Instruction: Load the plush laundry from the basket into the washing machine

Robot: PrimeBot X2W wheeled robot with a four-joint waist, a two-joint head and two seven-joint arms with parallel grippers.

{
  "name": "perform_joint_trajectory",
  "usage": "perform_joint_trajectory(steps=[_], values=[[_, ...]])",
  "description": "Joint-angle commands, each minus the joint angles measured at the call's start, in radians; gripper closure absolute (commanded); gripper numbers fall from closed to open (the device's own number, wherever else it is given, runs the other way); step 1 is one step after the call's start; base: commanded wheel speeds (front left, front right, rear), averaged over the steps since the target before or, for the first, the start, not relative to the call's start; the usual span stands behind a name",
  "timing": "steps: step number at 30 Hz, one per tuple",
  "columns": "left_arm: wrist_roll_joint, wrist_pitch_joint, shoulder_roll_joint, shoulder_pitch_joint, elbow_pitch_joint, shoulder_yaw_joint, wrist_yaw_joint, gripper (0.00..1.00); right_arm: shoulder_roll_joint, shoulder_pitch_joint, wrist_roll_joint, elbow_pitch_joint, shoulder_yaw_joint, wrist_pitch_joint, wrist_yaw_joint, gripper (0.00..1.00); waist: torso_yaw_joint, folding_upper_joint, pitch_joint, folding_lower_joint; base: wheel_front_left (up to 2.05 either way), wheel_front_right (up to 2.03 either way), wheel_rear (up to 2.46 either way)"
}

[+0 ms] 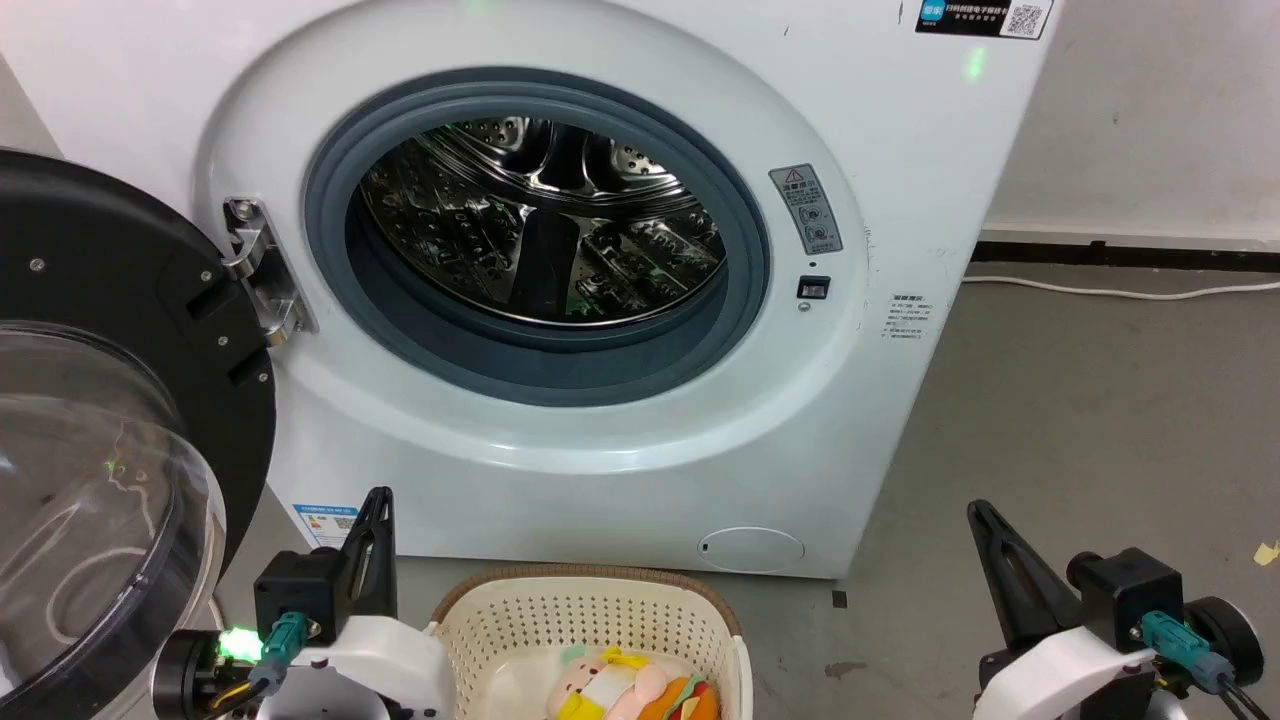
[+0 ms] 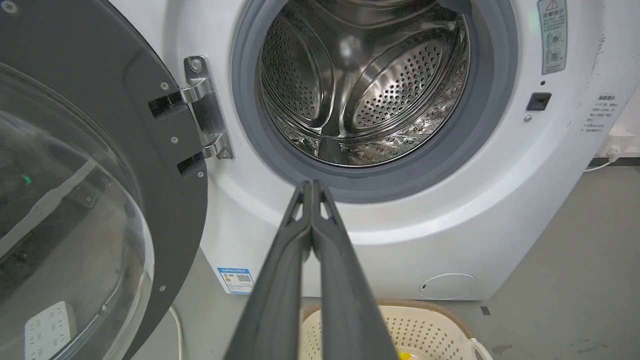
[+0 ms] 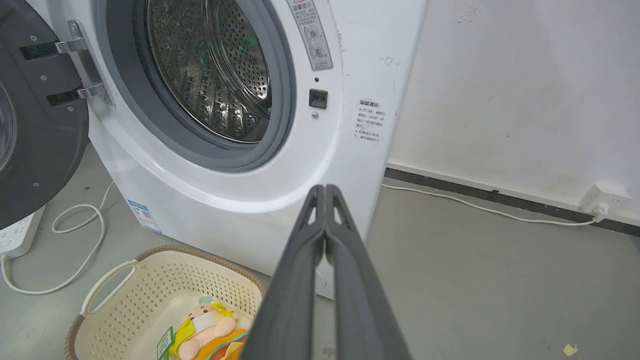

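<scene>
The white washing machine [image 1: 620, 300] stands ahead with its black-rimmed glass door [image 1: 90, 450] swung open to the left. Its steel drum [image 1: 540, 220] holds nothing. On the floor before it sits the cream basket [image 1: 590, 610], and inside lie the pink-peach doll [image 1: 600, 680] and the orange burger plush [image 1: 685, 703]. The same doll [image 3: 207, 327] shows in the right wrist view. My left gripper [image 1: 378, 500] is shut and holds nothing, just left of the basket. My right gripper [image 1: 980, 515] is shut and holds nothing, well to the basket's right. Both hang above the floor.
A white cable [image 3: 75, 245] loops on the grey floor at the washer's left, beside a power strip [image 3: 15, 235]. Another cable [image 3: 480, 207] runs along the wall to a socket [image 3: 602, 197] on the right. Open floor lies right of the washer.
</scene>
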Motion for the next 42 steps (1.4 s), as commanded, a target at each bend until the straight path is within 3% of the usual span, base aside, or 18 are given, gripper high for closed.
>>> perform_joint_trajectory(steps=[1, 42], values=[[0.002, 0.000, 0.000, 0.015, -0.004, 0.000, -0.004, 1.00, -0.003, -0.011, -0.006, 0.002, -0.002, 0.001, -0.001, 1.00, 0.000, 0.0000, 0.000, 0.0000, 0.00, 0.00, 0.00], [0.002, 0.000, 0.000, 0.015, -0.004, 0.000, -0.004, 1.00, -0.003, -0.011, -0.006, 0.002, -0.002, 0.001, -0.001, 1.00, 0.000, 0.0000, 0.000, 0.0000, 0.00, 0.00, 0.00]])
